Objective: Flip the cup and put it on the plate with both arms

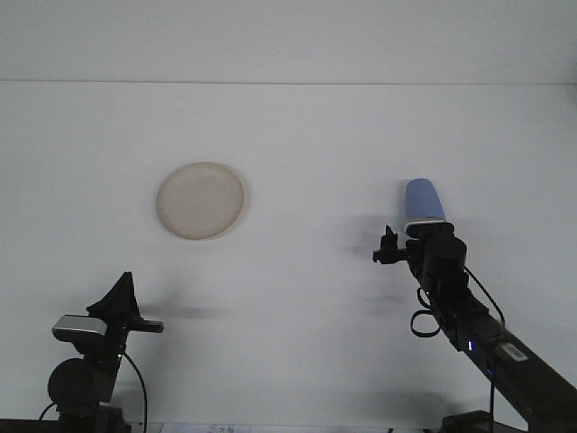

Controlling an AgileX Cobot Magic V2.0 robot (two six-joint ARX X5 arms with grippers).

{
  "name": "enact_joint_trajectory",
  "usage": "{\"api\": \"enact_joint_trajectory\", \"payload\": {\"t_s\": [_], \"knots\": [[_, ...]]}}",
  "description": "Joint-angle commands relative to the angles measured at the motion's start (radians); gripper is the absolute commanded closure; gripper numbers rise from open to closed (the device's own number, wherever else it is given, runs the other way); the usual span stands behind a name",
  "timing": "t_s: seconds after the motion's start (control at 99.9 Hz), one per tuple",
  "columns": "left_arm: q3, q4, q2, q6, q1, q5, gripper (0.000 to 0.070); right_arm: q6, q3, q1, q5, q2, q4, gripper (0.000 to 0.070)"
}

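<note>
A blue cup (422,198) lies on the white table at the right, narrow end away from me; its wider near end is hidden behind my right arm. A round cream plate (200,200) rests flat at the left centre. My right gripper (388,246) is stretched out over the table, just left of and in front of the cup, apart from it. My left gripper (124,303) hangs low at the near left, well short of the plate and holding nothing.
The white table (297,298) runs back to a pale wall. The right arm's black links and cables (469,329) slant from the bottom right corner toward the cup.
</note>
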Motion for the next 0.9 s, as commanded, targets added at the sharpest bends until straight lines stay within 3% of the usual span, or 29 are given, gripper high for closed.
{"api": "enact_joint_trajectory", "payload": {"t_s": [0.0, 0.13, 0.2, 0.4, 0.47, 0.52, 0.89], "knots": [[-0.019, 0.01, -0.001, 0.007, 0.0, 0.0, 0.0688, 0.02, 0.003, -0.001, 0.005, 0.061, 0.061, 0.0223], [-0.019, 0.01, -0.001, 0.007, 0.0, 0.0, 0.0688, 0.038, 0.004, -0.015, 0.005, 0.16, 0.18, 0.0225], [-0.019, 0.01, -0.001, 0.007, 0.0, 0.0, 0.0688, 0.044, 0.006, -0.027, 0.006, 0.201, 0.235, 0.0264], [-0.019, 0.01, -0.001, 0.007, 0.0, 0.0, 0.0688, 0.042, 0.02, -0.067, -0.029, 0.274, 0.345, 0.0471], [-0.019, 0.01, -0.001, 0.007, 0.0, 0.0, 0.0688, 0.042, 0.033, -0.085, -0.055, 0.293, 0.352, 0.0574], [-0.019, 0.01, -0.001, 0.007, 0.0, 0.0, 0.0688, 0.04, 0.041, -0.099, -0.082, 0.302, 0.352, 0.07], [-0.019, 0.01, -0.001, 0.007, 0.0, 0.0, 0.0688, 0.024, 0.045, -0.074, -0.157, 0.193, 0.301, 0.07]]}}
